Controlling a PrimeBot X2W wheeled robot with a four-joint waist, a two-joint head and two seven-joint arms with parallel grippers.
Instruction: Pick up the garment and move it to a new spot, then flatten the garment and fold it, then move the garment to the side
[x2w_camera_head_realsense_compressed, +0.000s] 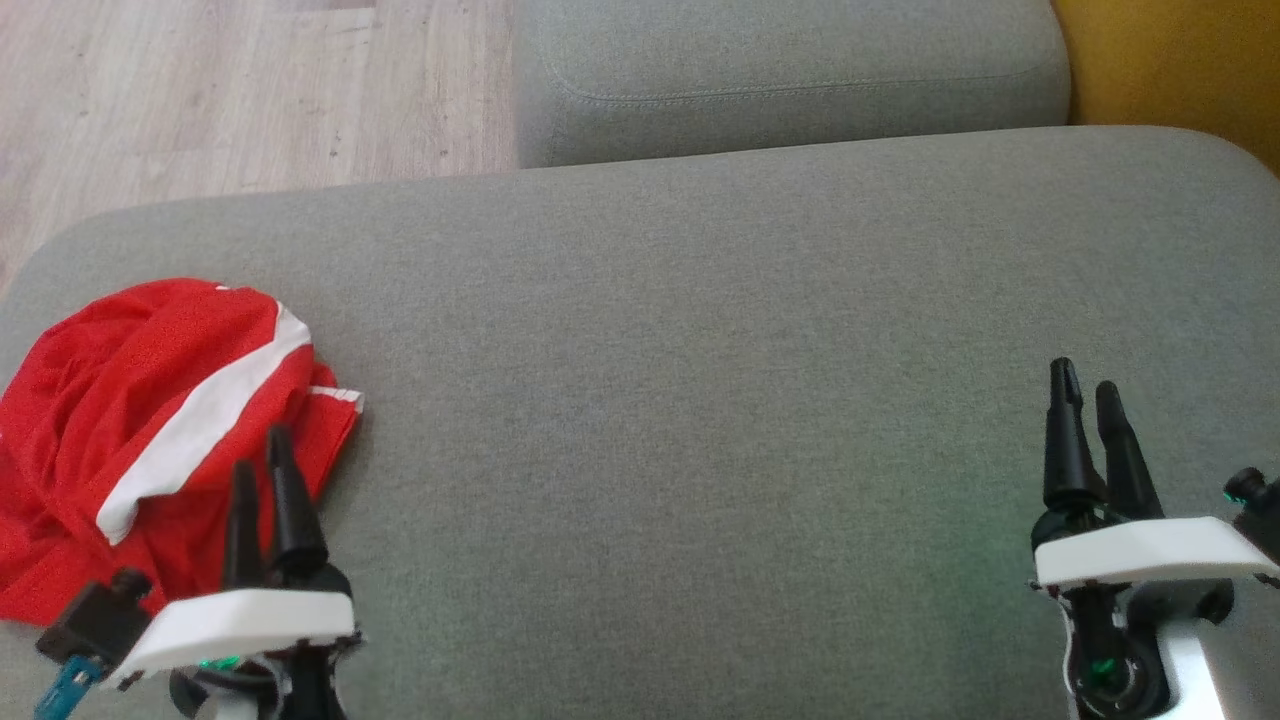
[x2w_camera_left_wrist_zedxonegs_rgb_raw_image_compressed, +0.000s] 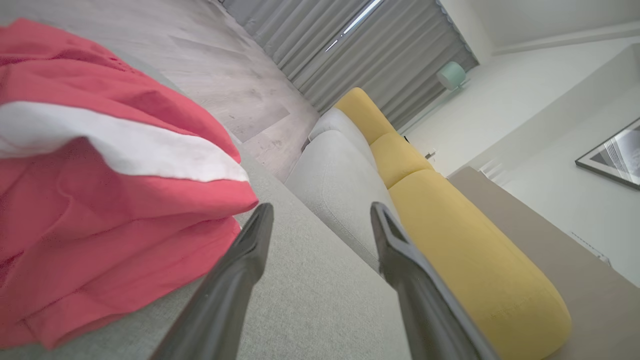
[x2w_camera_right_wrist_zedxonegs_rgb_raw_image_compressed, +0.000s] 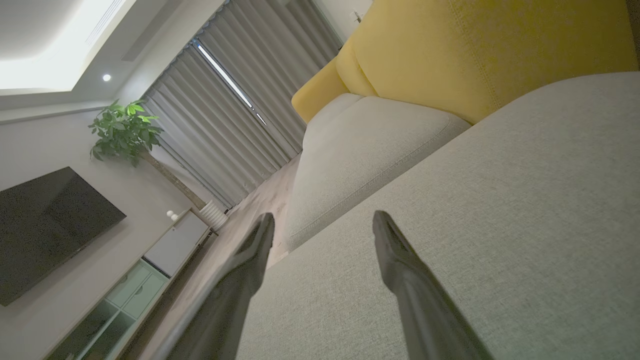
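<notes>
A crumpled red garment (x2w_camera_head_realsense_compressed: 150, 420) with a white stripe lies bunched at the left end of the grey sofa cushion (x2w_camera_head_realsense_compressed: 700, 400). My left gripper (x2w_camera_head_realsense_compressed: 262, 455) hovers at the garment's near right edge, open, with nothing between its fingers. In the left wrist view the garment (x2w_camera_left_wrist_zedxonegs_rgb_raw_image_compressed: 100, 200) bulks at the left, just beside the left finger, and the left gripper (x2w_camera_left_wrist_zedxonegs_rgb_raw_image_compressed: 320, 212) points past it over bare cushion. My right gripper (x2w_camera_head_realsense_compressed: 1085, 385) stands open above the cushion's right part, far from the garment. The right wrist view has the right gripper (x2w_camera_right_wrist_zedxonegs_rgb_raw_image_compressed: 322, 222) over grey fabric.
A second grey cushion (x2w_camera_head_realsense_compressed: 790, 75) lies beyond the main one. A yellow backrest (x2w_camera_head_realsense_compressed: 1180, 60) rises at the far right. Wooden floor (x2w_camera_head_realsense_compressed: 200, 90) borders the sofa's far left edge. The right wrist view takes in a television (x2w_camera_right_wrist_zedxonegs_rgb_raw_image_compressed: 45, 225), a plant (x2w_camera_right_wrist_zedxonegs_rgb_raw_image_compressed: 125, 132) and curtains (x2w_camera_right_wrist_zedxonegs_rgb_raw_image_compressed: 235, 100).
</notes>
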